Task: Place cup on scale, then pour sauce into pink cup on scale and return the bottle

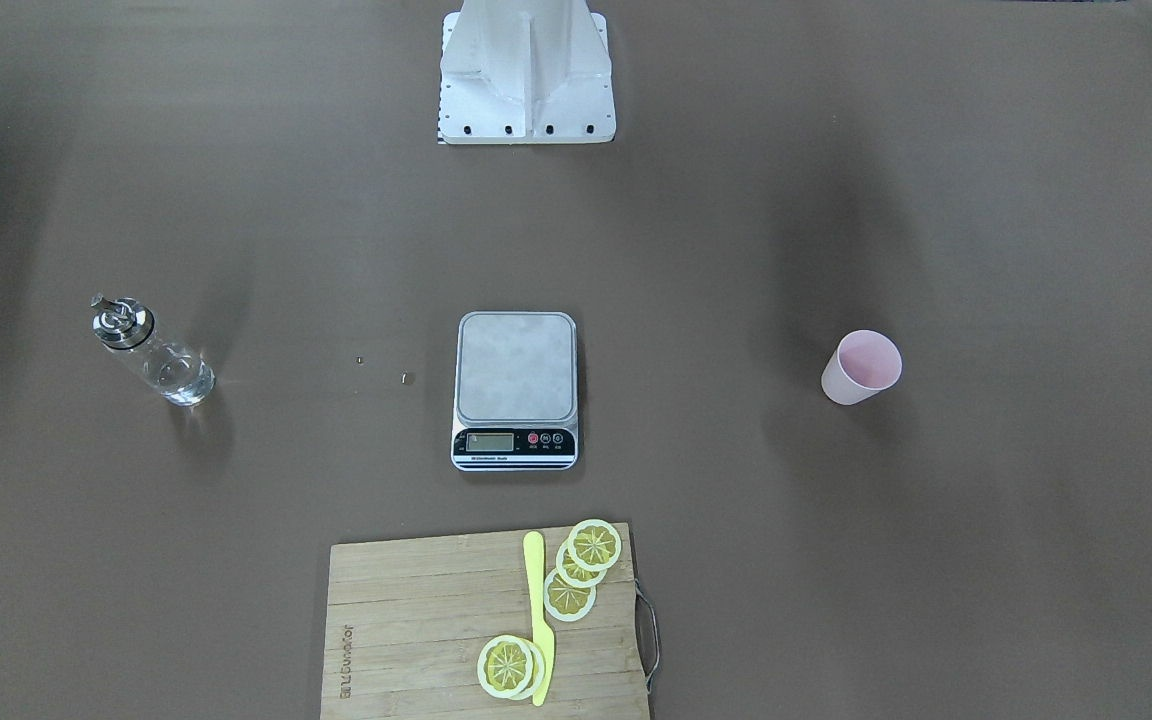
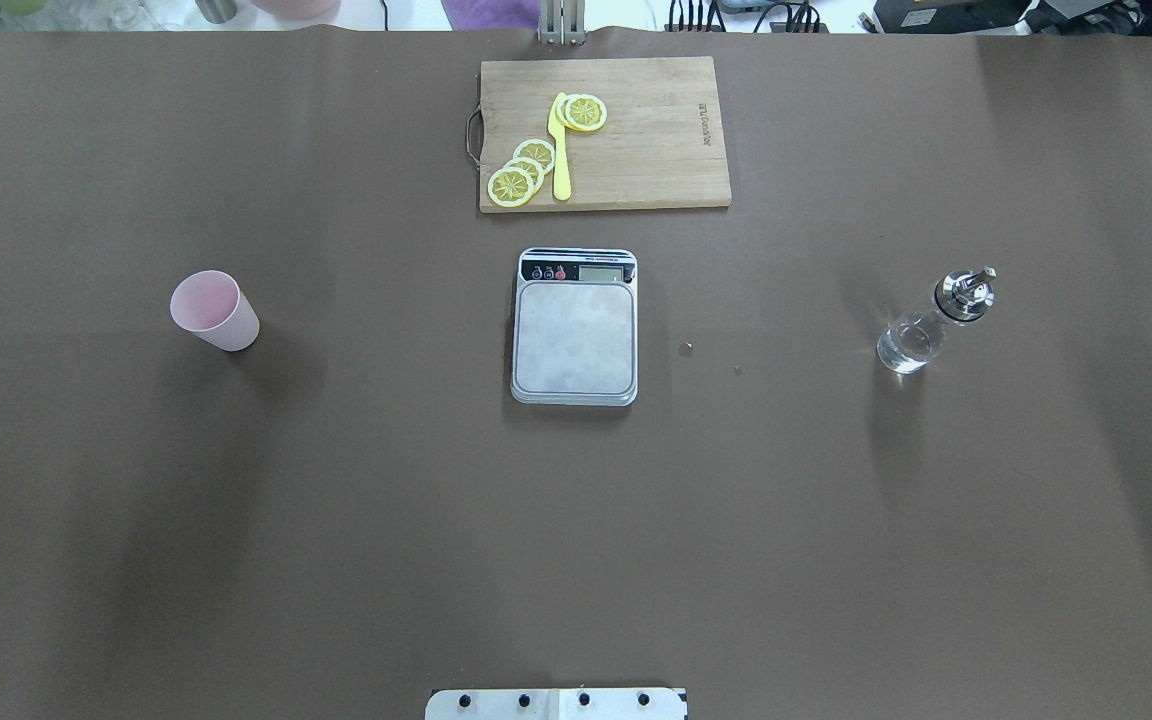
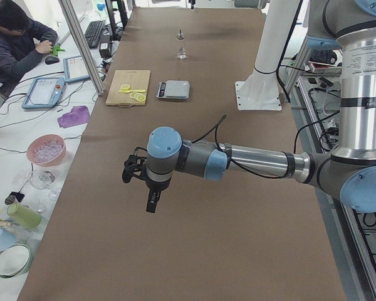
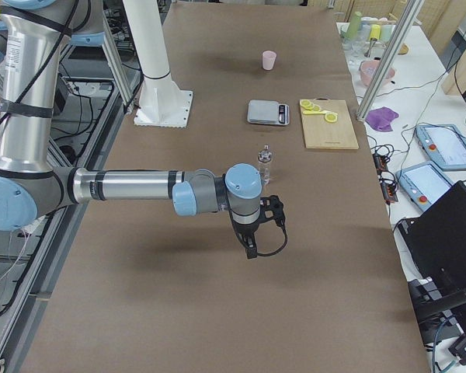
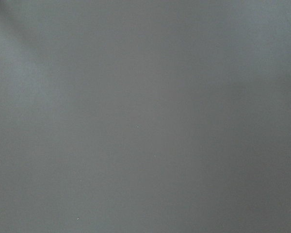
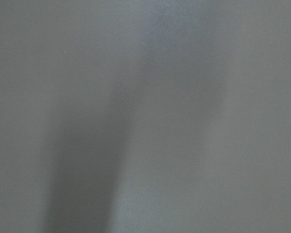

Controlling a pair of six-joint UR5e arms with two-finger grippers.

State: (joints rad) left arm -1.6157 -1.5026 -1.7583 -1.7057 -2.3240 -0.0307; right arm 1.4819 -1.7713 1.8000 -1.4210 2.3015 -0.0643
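At mid-desk (image 2: 336, 500), one scale (image 2: 575, 327), platform bare, display end toward one board (image 2: 636, 130). Well apart to the robot's left, one upright cup (image 2: 214, 311); well apart to its right, one upright bottle (image 2: 931, 325) with clear sauce (image 2: 904, 345) inside. On the board, five lemon slices (image 2: 511, 186) and one yellow knife (image 2: 561, 160). Arms shown by the side views alone; from overhead and from the front, only soft shadows on the desk. From the left end, left claw (image 3: 151, 204) pointing down, raised off the desk, nearer that camera than scale and bottle; cup not made out there. From the right end, right claw (image 4: 251, 250) likewise raised, bottle just behind its wrist, cup far beyond at the other end. Nothing seen in either claw; cannot tell how far either is parted. From both wrists, blurred grey surface only. From the left end too, one person (image 3: 12, 44) beside the desk.
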